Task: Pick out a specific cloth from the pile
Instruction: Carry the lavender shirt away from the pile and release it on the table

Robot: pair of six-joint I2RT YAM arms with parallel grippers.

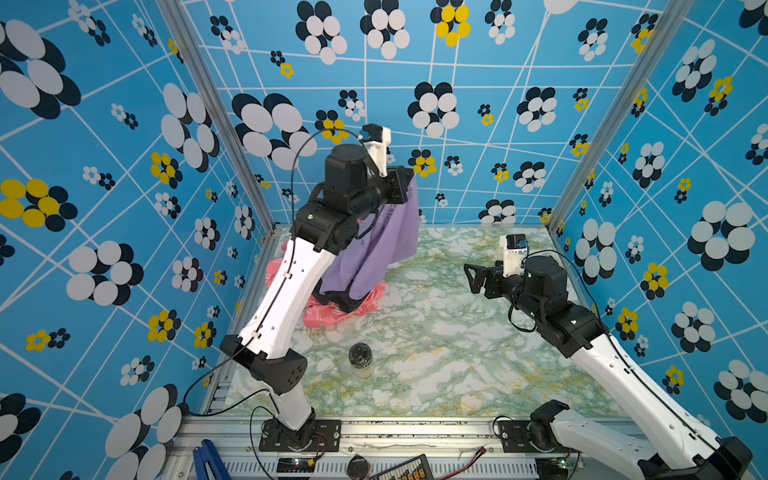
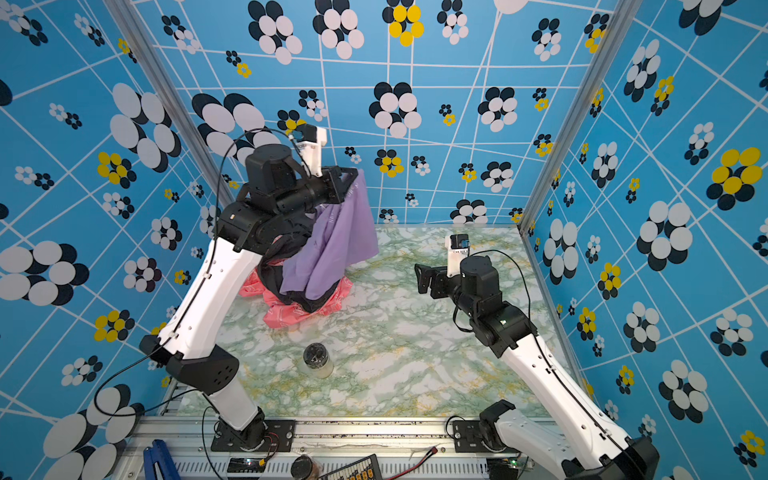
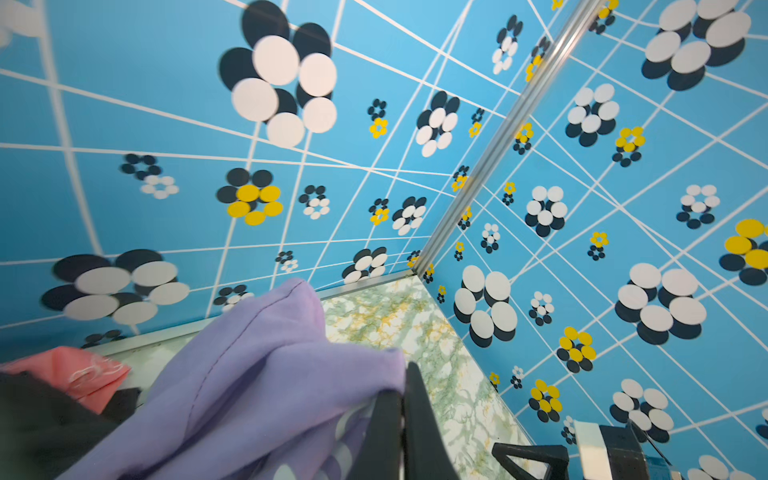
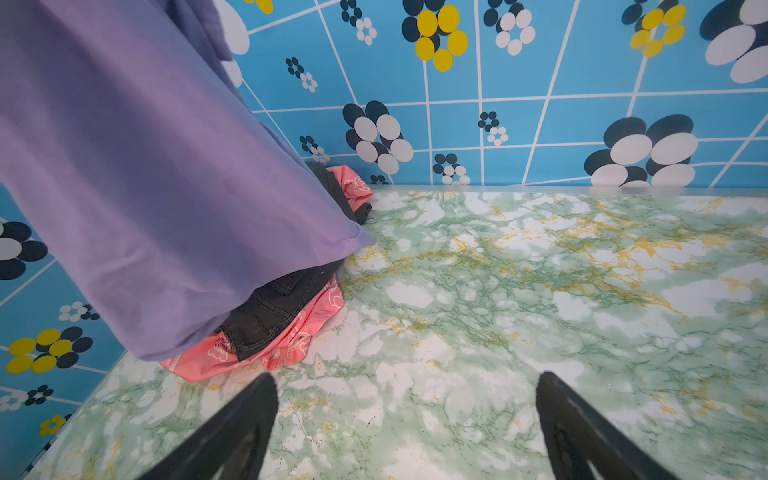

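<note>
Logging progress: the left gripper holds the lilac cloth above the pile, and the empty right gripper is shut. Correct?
No: the empty right gripper is open, as the right wrist view shows. The left gripper does hold the lilac cloth above the pile.

- The cloth [image 1: 374, 249], hanging from the left gripper [image 1: 407, 185], hides much of the pile [image 1: 328, 318] beneath it.
- White lettering just below that grip: too small to read.
</note>
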